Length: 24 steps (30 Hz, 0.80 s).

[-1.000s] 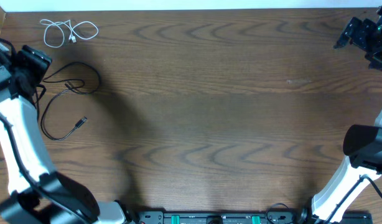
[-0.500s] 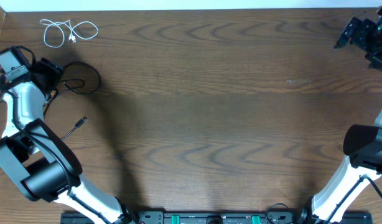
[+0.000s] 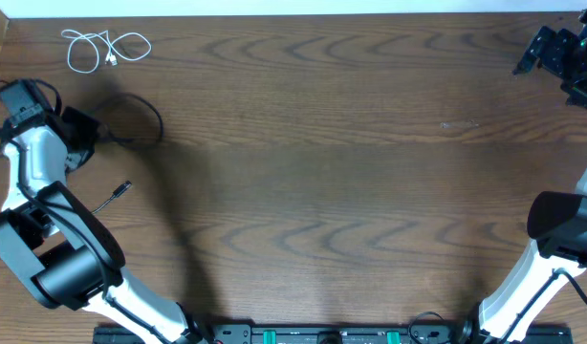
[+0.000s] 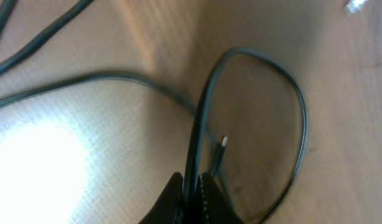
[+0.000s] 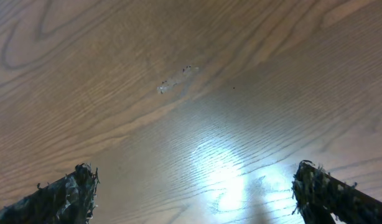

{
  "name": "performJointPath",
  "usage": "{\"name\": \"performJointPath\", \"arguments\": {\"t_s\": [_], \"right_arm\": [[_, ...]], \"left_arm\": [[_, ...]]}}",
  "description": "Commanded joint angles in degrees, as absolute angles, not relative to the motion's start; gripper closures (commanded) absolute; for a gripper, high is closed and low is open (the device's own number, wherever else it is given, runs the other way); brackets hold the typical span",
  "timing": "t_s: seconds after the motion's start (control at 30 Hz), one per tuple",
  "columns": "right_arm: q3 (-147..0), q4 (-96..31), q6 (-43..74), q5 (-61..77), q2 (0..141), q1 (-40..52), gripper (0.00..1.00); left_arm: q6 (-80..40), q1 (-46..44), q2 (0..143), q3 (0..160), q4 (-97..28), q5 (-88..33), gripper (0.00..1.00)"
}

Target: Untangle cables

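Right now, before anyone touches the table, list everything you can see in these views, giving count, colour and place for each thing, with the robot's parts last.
white cable: one, white, loosely coiled at the far left corner of the table.
black cables: count unclear where the arm hides them, black, left side; one forms a loop, and a plug end lies nearer the base.
scuff mark: one, pale, right of centre.
table: one, brown wood grain.
left tool: one, black, shut on one of the black cables.
right tool: one, black, open over bare wood, far right.
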State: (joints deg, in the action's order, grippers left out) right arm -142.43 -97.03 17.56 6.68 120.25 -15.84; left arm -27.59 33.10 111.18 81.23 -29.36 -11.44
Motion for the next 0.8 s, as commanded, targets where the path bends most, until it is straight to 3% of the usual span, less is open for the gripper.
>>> {"name": "performJointPath", "arguments": {"t_s": [0.0, 0.23, 0.4, 0.43, 0.47, 0.5, 0.57, 0.7, 0.77], "right_arm": [[-143.13, -97.12, 17.74, 6.81, 118.39, -15.70, 0.01], [-143.13, -97.12, 17.74, 6.81, 118.39, -15.70, 0.01], [-143.13, -97.12, 17.74, 6.81, 118.39, -15.70, 0.01], [-143.13, -97.12, 17.74, 6.81, 118.39, -15.70, 0.01], [-143.13, -97.12, 17.74, 6.81, 118.39, -15.70, 0.01], [-143.13, -97.12, 17.74, 6.81, 118.39, -15.70, 0.01], [-143.13, -97.12, 17.74, 6.81, 118.39, -15.70, 0.01], [-143.13, -97.12, 17.74, 6.81, 118.39, -15.73, 0.01], [-143.13, -97.12, 17.74, 6.81, 118.39, -15.70, 0.01]], "left_arm": [[-27.05, 34.92, 110.04, 81.12, -32.71, -11.11, 0.93], [-29.85, 37.39, 102.37, 81.12, -40.77, -10.15, 0.92], [-29.43, 38.09, 100.75, 81.08, -47.97, 2.66, 0.90], [-29.43, 38.09, 101.10, 80.93, -49.12, 4.99, 0.78], [-29.32, 38.09, 101.54, 80.66, -49.98, 6.57, 0.57], [-28.58, 38.09, 102.06, 80.31, -50.46, 7.46, 0.46], [-27.00, 38.09, 103.20, 79.15, -50.52, 7.57, 0.42], [-26.87, 38.13, 105.41, 76.77, -50.02, 7.60, 0.19], [-26.87, 38.30, 106.69, 76.71, -50.04, 7.60, 0.16]]}}
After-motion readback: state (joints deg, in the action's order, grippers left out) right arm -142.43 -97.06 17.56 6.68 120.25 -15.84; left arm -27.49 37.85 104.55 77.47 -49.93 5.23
